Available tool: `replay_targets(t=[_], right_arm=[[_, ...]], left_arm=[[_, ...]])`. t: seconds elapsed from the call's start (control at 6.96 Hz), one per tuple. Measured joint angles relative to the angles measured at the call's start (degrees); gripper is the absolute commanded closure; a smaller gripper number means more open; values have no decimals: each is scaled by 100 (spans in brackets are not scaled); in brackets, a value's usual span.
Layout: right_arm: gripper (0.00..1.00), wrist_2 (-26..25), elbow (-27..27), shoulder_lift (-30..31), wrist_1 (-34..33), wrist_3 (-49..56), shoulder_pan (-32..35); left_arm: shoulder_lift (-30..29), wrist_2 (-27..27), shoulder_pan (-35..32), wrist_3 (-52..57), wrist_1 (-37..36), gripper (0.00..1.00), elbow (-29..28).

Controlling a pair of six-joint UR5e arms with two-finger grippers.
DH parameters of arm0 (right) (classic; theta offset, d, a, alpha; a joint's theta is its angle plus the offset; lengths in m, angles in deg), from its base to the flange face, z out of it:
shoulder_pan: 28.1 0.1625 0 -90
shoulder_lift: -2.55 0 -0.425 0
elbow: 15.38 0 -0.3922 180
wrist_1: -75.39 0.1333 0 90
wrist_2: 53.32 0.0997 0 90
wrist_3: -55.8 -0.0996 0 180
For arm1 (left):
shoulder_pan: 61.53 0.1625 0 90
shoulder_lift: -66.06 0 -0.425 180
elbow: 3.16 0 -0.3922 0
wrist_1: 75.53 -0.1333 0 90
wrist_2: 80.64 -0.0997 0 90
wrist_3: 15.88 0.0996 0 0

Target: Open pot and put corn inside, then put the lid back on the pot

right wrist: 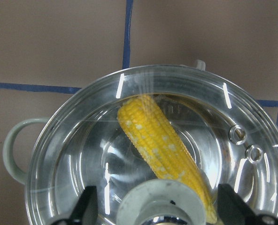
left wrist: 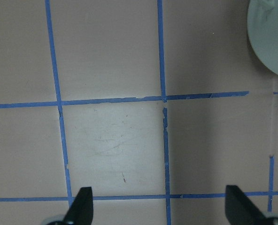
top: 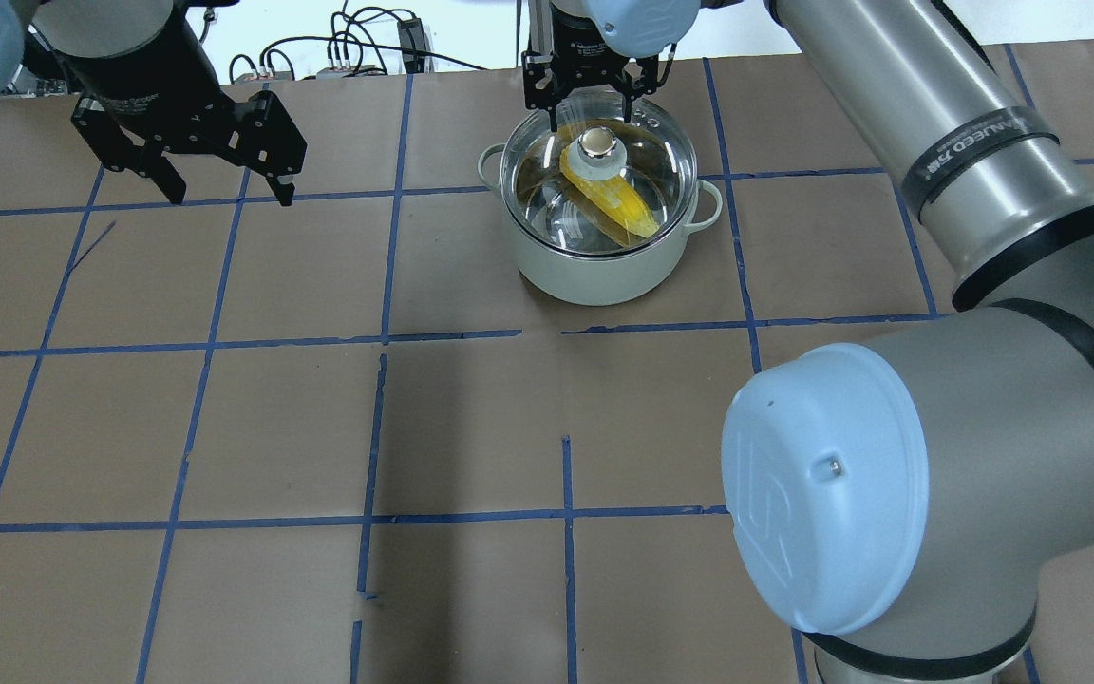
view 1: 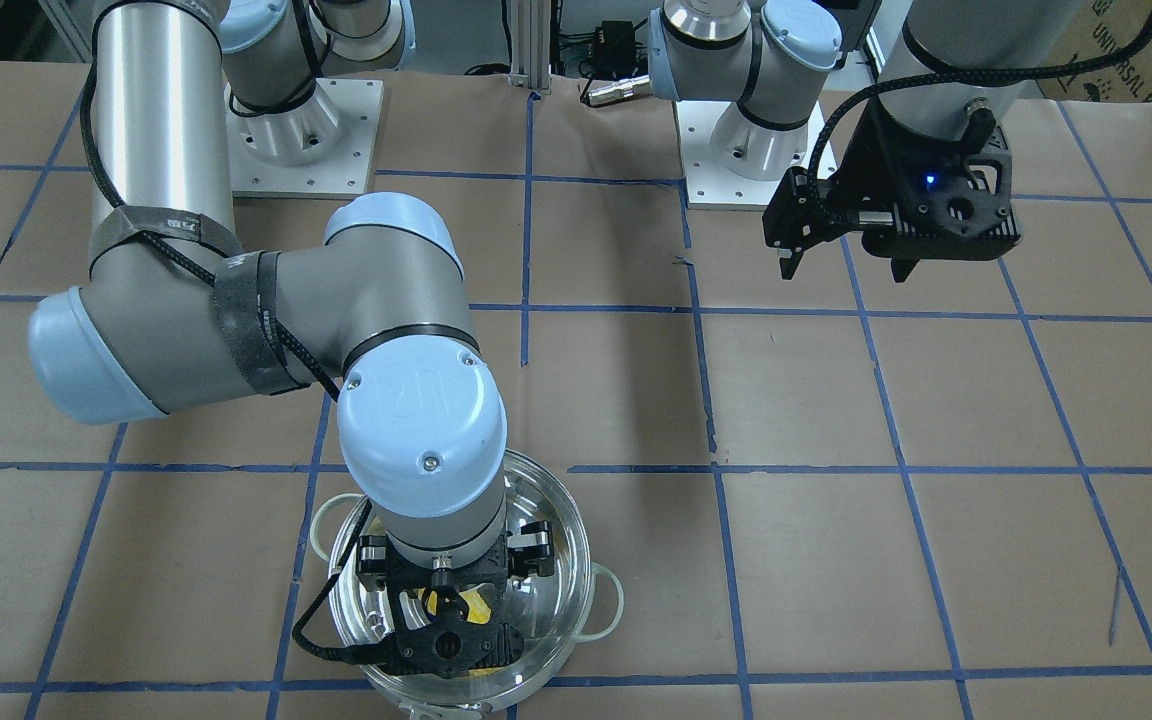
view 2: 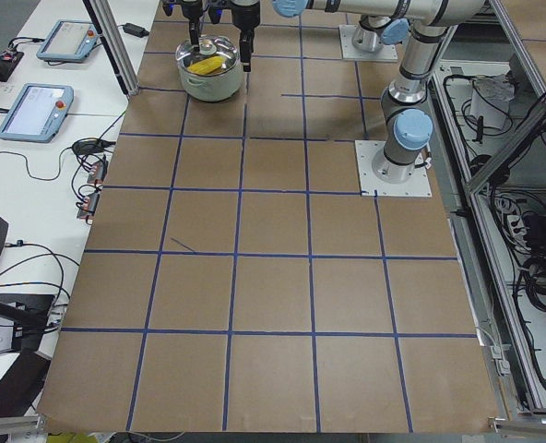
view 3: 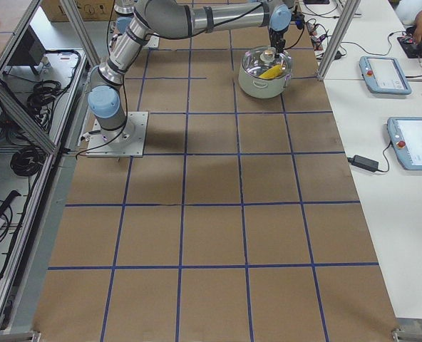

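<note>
The pale mint pot [top: 594, 271] stands at the far middle of the table. The clear glass lid [top: 661, 152] sits on it, with its beige knob [top: 596, 144] at the centre. The yellow corn [top: 618, 204] lies inside the pot and shows through the glass. My right gripper [top: 593, 104] hangs over the lid, open. In the right wrist view its fingers stand well apart on either side of the knob [right wrist: 160, 208], with the corn [right wrist: 158, 140] below. My left gripper [top: 224, 190] is open and empty, above the table to the pot's left.
Brown paper with a blue tape grid covers the table [top: 471, 427]. The pot's rim [left wrist: 270, 37] shows at the top right corner of the left wrist view. My right arm's elbow [top: 889, 494] fills the near right of the overhead view. Tablets [view 2: 38, 106] lie on a side table.
</note>
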Motion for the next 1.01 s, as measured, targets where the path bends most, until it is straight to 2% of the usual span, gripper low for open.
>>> replay_targets(t=[0.57,1.01], right_arm=[[9,20,355,-196,-32,7,58],[10,1,426,-270,-19,-92,171]], left_arm=[[23,-9,0,-2,7,0,1],[23,-2,6,-2,7,0,0]])
